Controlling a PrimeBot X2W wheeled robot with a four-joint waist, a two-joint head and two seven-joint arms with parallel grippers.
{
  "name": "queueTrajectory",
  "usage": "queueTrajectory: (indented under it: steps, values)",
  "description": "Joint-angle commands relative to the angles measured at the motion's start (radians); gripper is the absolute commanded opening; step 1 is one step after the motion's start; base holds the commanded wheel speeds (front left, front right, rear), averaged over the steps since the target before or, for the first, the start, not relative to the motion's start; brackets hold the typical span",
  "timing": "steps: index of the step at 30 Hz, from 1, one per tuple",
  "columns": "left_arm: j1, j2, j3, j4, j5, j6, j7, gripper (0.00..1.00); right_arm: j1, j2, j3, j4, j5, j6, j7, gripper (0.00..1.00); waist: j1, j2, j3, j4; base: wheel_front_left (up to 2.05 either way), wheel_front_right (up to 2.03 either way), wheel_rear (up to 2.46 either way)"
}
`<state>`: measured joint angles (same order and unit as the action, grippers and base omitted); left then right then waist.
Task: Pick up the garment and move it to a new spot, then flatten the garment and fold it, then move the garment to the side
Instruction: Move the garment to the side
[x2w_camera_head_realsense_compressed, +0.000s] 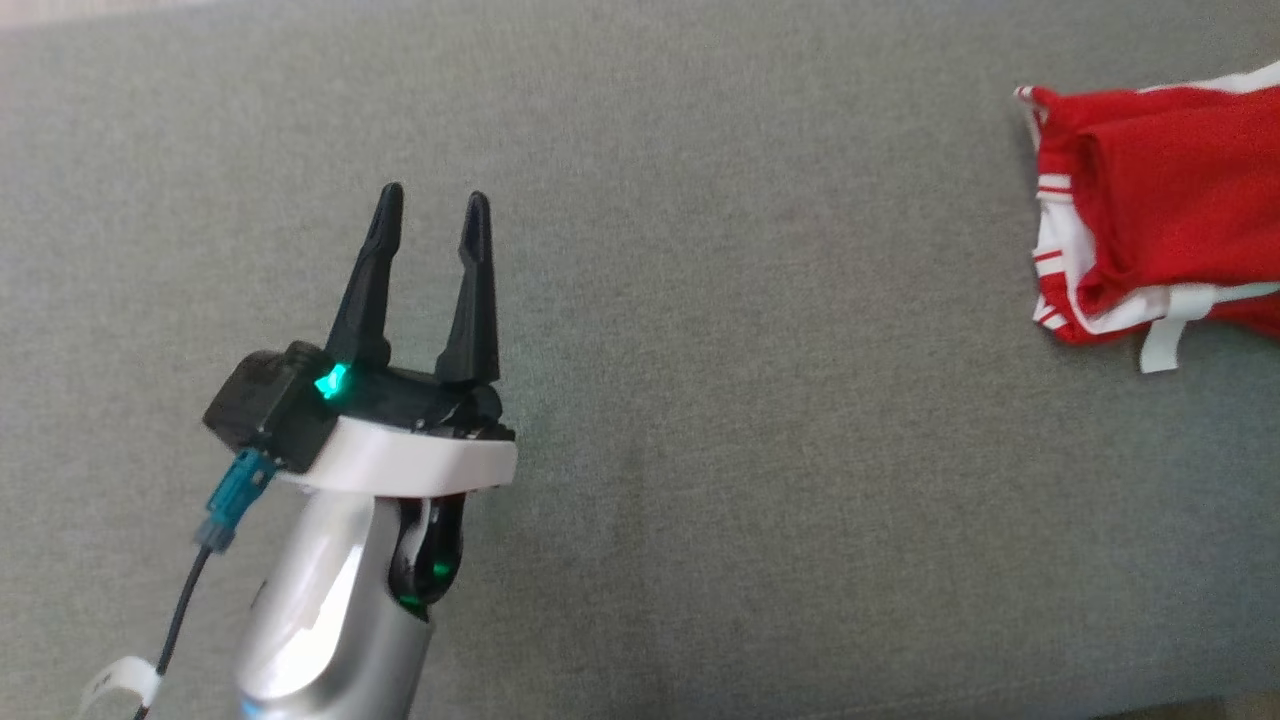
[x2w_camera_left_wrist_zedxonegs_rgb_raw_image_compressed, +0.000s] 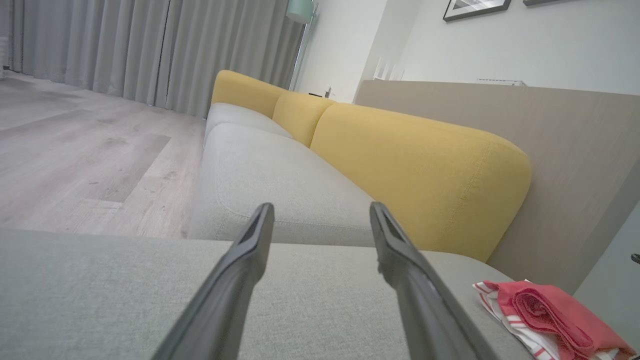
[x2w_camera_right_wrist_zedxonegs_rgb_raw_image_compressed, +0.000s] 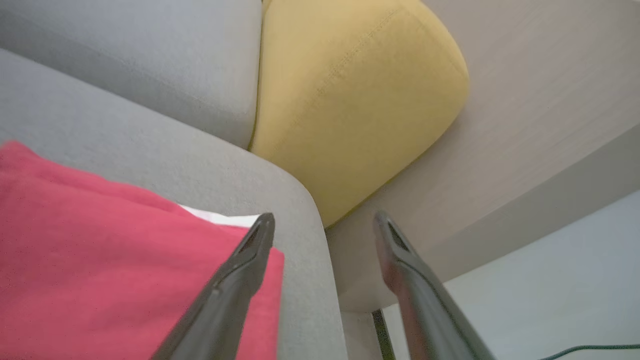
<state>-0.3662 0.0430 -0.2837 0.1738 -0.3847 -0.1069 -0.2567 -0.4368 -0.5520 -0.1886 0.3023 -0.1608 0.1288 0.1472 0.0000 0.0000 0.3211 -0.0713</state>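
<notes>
On the grey seat (x2w_camera_head_realsense_compressed: 750, 420), far over on the right side of the head view, lies the garment (x2w_camera_head_realsense_compressed: 1150, 190). It is red with white edges and white stripes, and it is folded over itself in a small bundle. A white strip (x2w_camera_head_realsense_compressed: 1165, 340) sticks out from its near edge (if it has words on it, they are too small to read).

The left claw (x2w_camera_head_realsense_compressed: 433, 197) is well apart from the garment, above bare grey cloth. Its two dark fingers stand wide and hold nothing, and a green light (x2w_camera_head_realsense_compressed: 332, 381) glows at its base.

The right claw (x2w_camera_right_wrist_zedxonegs_rgb_raw_image_compressed: 324, 217) is wide too and holds nothing. One of its fingers shows in front of the red cloth, close to the seat's round corner. I cannot tell if it touches.

Beyond the seat is a yellow back cushion (x2w_camera_left_wrist_zedxonegs_rgb_raw_image_compressed: 415, 170). Off to the side are a wood floor (x2w_camera_left_wrist_zedxonegs_rgb_raw_image_compressed: 75, 150), grey curtains (x2w_camera_left_wrist_zedxonegs_rgb_raw_image_compressed: 125, 50) and a framed picture (x2w_camera_left_wrist_zedxonegs_rgb_raw_image_compressed: 475, 7) on the wall.
</notes>
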Motion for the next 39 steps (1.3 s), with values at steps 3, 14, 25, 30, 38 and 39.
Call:
queueTrajectory:
  steps: [3, 14, 25, 30, 38, 39]
  values:
    - [0.015, 0.007, 0.054, -0.035, 0.003, -0.001, -0.005, 1.00, -0.021, 0.048, 0.034, -0.099, 0.033, 0.002, -0.025, 1.00, 0.0000, 0.0000, -0.061, -0.001, 0.00, 0.00, 0.00]
    - [0.104, 0.007, 0.118, -0.045, -0.009, 0.013, -0.005, 1.00, 0.000, 0.332, 0.108, -0.245, 0.152, 0.002, -0.136, 1.00, 0.0000, 0.0000, -0.190, 0.033, 0.00, 0.00, 0.00]
    - [0.235, 0.007, 0.154, -0.024, 0.033, 0.012, -0.005, 1.00, 0.223, 0.501, 0.183, -0.168, 0.281, 0.002, -0.333, 1.00, 0.0000, 0.0000, -0.293, 0.074, 0.00, 0.00, 0.00]
    - [0.265, 0.007, 0.168, 0.002, 0.017, 0.037, -0.005, 1.00, 0.314, 0.501, 0.202, -0.082, 0.309, 0.002, -0.397, 1.00, 0.0000, 0.0000, -0.314, 0.084, 0.00, 0.00, 0.00]
    - [0.300, 0.007, 0.177, 0.006, 0.016, 0.041, -0.005, 1.00, 0.371, 0.502, 0.222, -0.075, 0.318, 0.002, -0.408, 1.00, 0.0000, 0.0000, -0.325, 0.074, 0.00, 0.00, 0.00]
    - [0.303, 0.007, 0.176, 0.009, 0.012, 0.041, -0.005, 1.00, 0.374, 0.502, 0.223, -0.078, 0.320, 0.002, -0.409, 1.00, 0.0000, 0.0000, -0.325, 0.073, 0.00, 0.00, 0.00]
